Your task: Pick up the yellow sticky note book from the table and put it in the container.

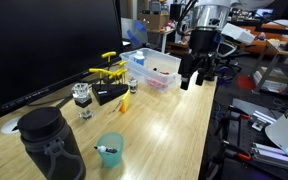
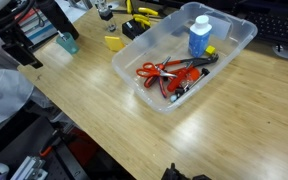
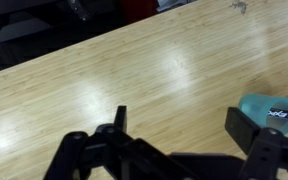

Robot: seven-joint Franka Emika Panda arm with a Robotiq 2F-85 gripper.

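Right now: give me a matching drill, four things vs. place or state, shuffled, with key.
1 yellow sticky note book
2 blue bottle
3 teal cup
4 pincer

A inside the container
B open, empty, above the table
C on the table, outside the container
D holds a marker

Pairs: 1-C, 2-A, 3-D, 4-B

No legible text, brand, number or sign anywhere except on the marker. Pale label on blue bottle [image 2: 198,38] in container [image 2: 235,46]: blurred, unreadable. Print on marker [image 3: 284,114] in teal cup [image 3: 252,104]: EXPO.
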